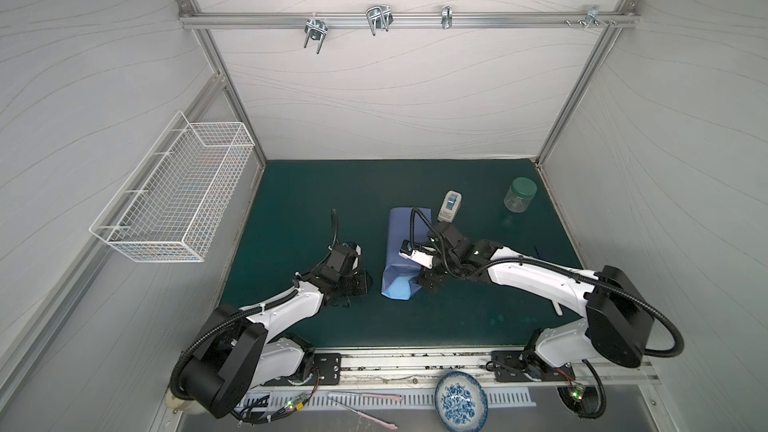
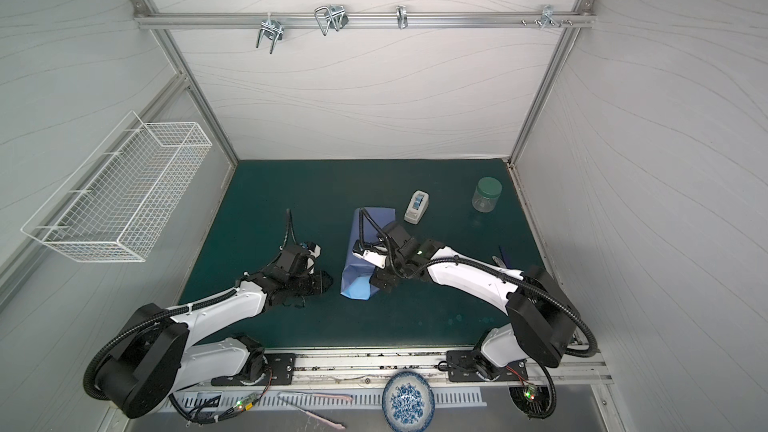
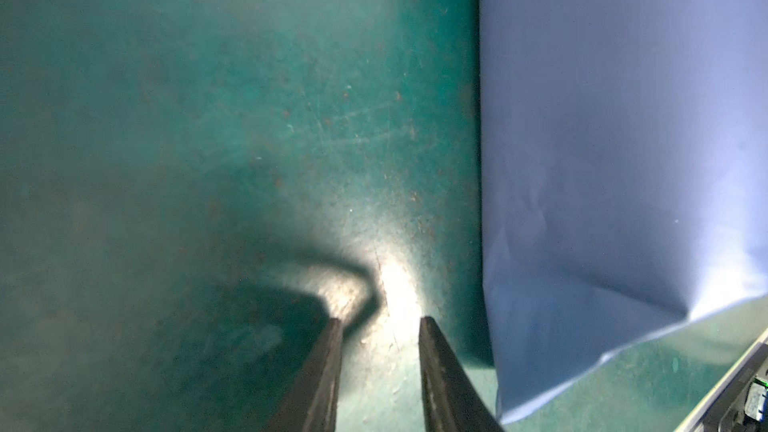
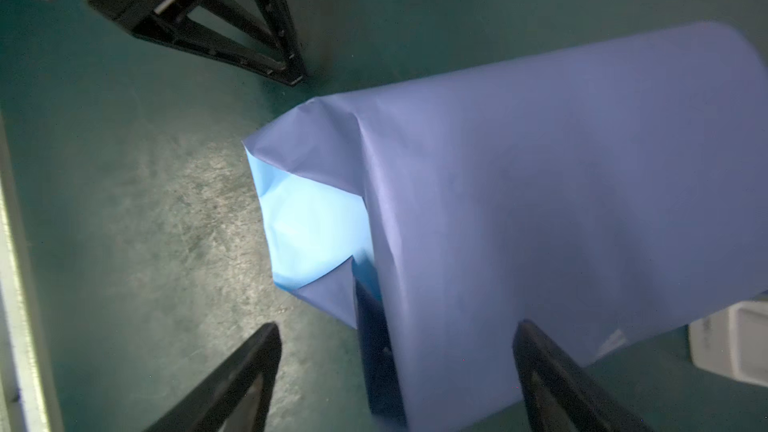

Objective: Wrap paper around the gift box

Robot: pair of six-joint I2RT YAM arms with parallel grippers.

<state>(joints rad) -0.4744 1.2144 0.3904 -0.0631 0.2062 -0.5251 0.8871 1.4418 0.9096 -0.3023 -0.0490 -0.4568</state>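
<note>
Beside left pincer (image 3: 380, 320), creased paper (image 3: 623, 160)

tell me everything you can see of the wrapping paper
The paper is a thin matte sheet, dull indigo outside and light sky-blue inside, folded over into a long bundle with soft creases. It lies on the green mat, its near end open and crumpled, showing the light face. The open right gripper spans its near corner; the tape dispenser stands close by its far end.

The paper (image 4: 540, 201) is indigo outside, sky-blue inside; the mat (image 1: 311, 201) dark green; the bowl (image 1: 461, 403) white with blue flowers; the jar (image 1: 519, 195) green-lidded.
</note>
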